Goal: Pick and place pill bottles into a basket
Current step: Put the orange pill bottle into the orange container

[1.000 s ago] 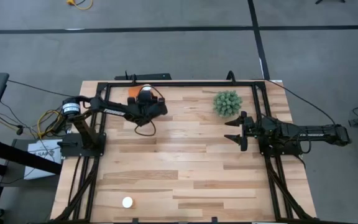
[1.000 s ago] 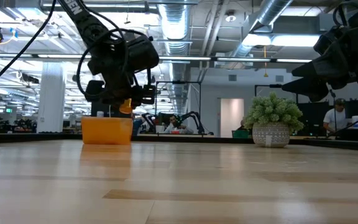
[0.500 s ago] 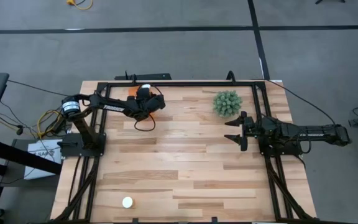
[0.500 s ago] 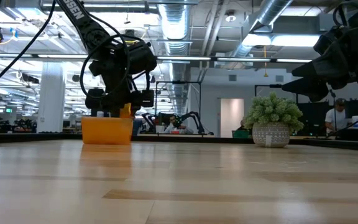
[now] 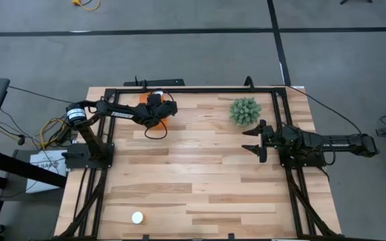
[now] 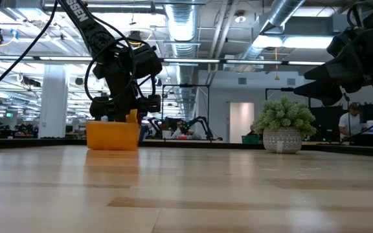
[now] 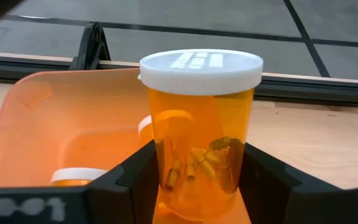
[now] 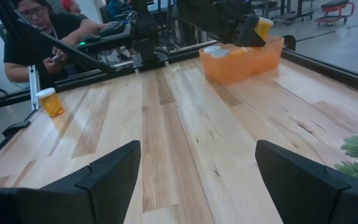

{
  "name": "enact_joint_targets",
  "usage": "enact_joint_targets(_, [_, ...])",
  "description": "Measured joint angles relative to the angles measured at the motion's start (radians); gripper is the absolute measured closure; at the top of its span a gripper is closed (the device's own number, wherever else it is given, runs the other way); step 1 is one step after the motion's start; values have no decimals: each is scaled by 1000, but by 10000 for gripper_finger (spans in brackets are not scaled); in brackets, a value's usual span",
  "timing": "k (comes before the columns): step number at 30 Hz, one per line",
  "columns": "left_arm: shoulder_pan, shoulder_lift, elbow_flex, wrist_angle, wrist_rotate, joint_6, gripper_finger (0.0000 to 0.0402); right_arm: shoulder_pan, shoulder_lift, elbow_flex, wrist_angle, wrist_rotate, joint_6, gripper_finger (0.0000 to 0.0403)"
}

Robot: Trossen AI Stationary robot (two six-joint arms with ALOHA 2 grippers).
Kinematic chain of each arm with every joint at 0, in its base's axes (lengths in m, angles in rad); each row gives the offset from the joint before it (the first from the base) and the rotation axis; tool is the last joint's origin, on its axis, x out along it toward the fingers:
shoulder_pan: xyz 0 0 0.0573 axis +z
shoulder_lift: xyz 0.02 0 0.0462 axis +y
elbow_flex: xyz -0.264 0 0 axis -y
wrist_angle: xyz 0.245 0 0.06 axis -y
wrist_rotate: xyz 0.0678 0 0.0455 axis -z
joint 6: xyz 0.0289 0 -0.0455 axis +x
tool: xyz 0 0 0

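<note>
A grey floor (image 5: 193,53) crossed by dark tape lines surrounds the wooden table (image 5: 200,181). Beyond the table lies an open hall with exposed silver ducts (image 6: 283,19), long ceiling lights (image 6: 180,26) and a pale doorway (image 6: 241,116) far off. People (image 8: 48,31) sit at dark desks.

two dark jointed arms; white lettering and looping black cables on the left arm (image 5: 116,114)

**Arm and Gripper Status**

The left arm is reaching across the far left part of the table, with the left gripper (image 5: 158,108) pointing downward and its two fingers (image 7: 135,180) clamping a held item upright between them. The right arm is waiting at the right table edge, the right gripper (image 5: 254,141) standing spread with nothing between its fingers (image 8: 114,171).
</note>
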Motion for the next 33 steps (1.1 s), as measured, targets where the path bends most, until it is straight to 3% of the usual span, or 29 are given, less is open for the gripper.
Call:
enact_joint_targets(16, [-18, 0, 0, -4, 6, 48, 146, 0, 0, 0, 0, 0, 0, 92])
enact_joint_targets(24, [-110, -59, 23, -5, -108, 142, 141, 0, 0, 0, 0, 0, 0, 92])
enact_joint_targets(33, [-193, -182, 24, -82, -102, 150, 141, 0, 0, 0, 0, 0, 0, 92])
